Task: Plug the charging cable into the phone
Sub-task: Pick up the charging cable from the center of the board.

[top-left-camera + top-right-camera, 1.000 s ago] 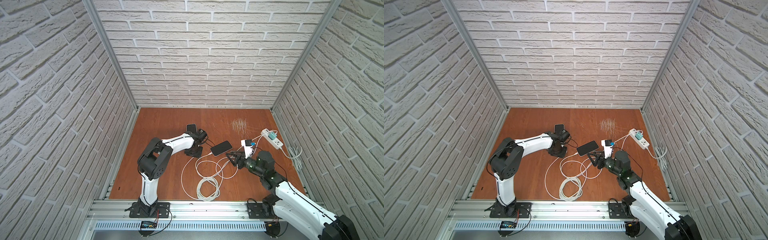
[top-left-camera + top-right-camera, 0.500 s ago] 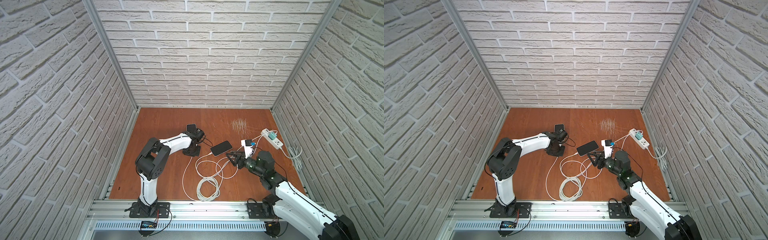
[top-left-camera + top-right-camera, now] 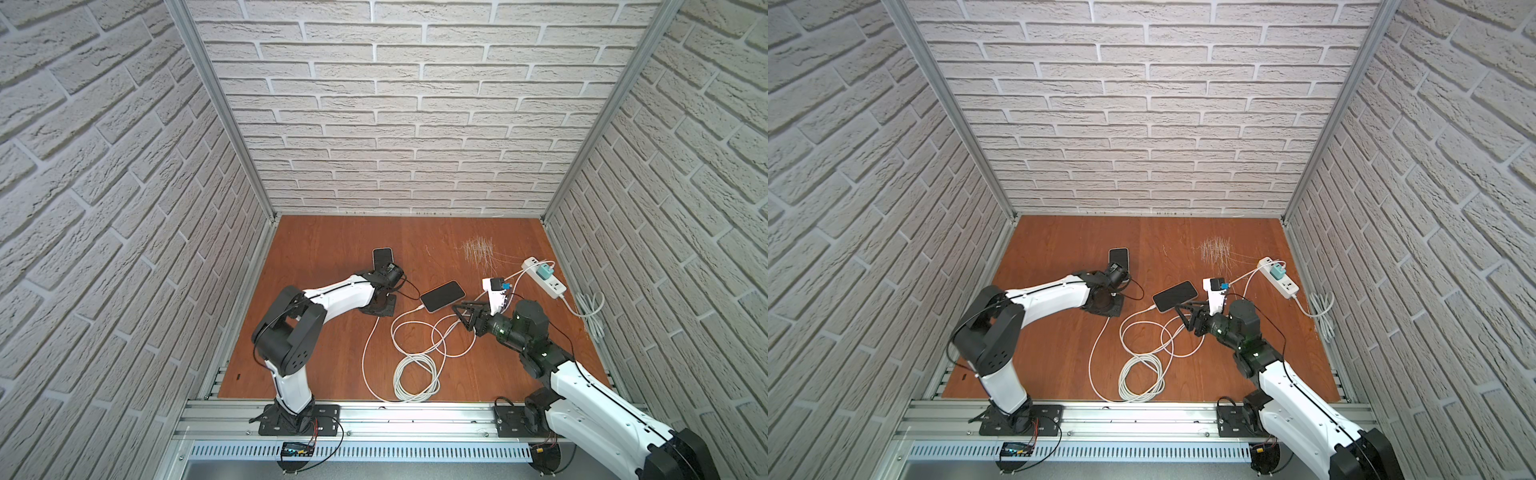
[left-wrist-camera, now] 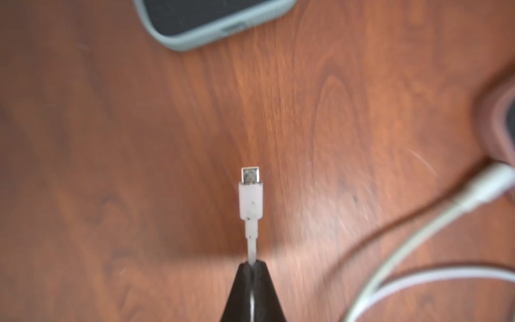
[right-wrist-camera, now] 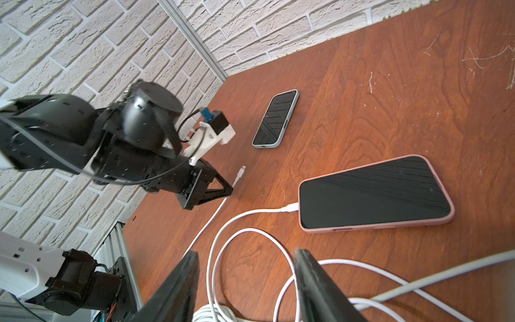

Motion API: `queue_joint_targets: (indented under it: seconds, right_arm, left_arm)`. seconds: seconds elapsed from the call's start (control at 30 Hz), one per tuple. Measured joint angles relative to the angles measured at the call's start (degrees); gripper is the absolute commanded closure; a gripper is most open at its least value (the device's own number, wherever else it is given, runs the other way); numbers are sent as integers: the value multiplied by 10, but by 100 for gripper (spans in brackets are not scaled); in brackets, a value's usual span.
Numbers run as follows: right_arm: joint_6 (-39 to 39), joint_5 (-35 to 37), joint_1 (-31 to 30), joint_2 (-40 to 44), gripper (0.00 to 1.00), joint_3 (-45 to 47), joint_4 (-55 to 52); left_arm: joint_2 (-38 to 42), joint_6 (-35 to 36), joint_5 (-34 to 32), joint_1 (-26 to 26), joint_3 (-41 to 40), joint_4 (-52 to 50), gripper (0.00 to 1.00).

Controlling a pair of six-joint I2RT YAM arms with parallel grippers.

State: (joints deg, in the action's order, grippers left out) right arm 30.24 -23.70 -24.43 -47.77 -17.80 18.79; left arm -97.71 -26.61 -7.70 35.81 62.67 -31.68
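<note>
My left jaws are pinching shut on the white charging cable point(image 4: 251, 245) just behind its plug point(image 4: 251, 200), holding it over the tabletop point(image 4: 111, 139) — tip pointing toward the grey-cased phone point(image 4: 211, 19), not touching it. My right jaws are standing open over loose cable loops point(image 5: 248, 230), near a pink-cased phone point(image 5: 373, 192) — already plugged in.

I've got a matte black left gripper point(image 4: 252, 264), a white charging cable point(image 4: 250, 200) with silvery tip, a black-screened phone in a grey-blue case point(image 4: 223, 30), a pink-cased phone point(image 5: 373, 192), reddish-brown wood-grain table point(image 4: 111, 139).
</note>
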Motion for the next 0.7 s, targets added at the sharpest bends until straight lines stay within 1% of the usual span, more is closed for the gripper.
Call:
queue_joint_targets:
  seconds: [0.1, 0.2, 0.3, 0.4, 0.5, 0.6, 0.7]
  right_arm:
    - [13, 5, 0, -28, 43, -33, -3]
    - [29, 6, -2, -68, 44, -91, -4]
    - [43, 3, -11, -120, 47, -162, 7]
    - [53, -6, -34, -177, 47, -217, 30]
    - [59, -9, -78, -244, 47, -258, 52]
    - [63, -12, -118, -301, 47, -279, 69]
    - [71, -15, -147, -343, 48, -282, 92]
  left_arm:
    - [103, 3, -17, 14, -40, 38, 100]
    - [203, 11, -32, 29, -75, 88, 100]
    - [273, 23, -56, 49, -108, 132, 100]
    - [318, 33, -72, 60, -141, 160, 100]
    - [356, 46, -75, 63, -175, 186, 100]
    - [378, 54, -75, 63, -198, 207, 100]
    - [393, 62, -71, 63, -214, 220, 100]
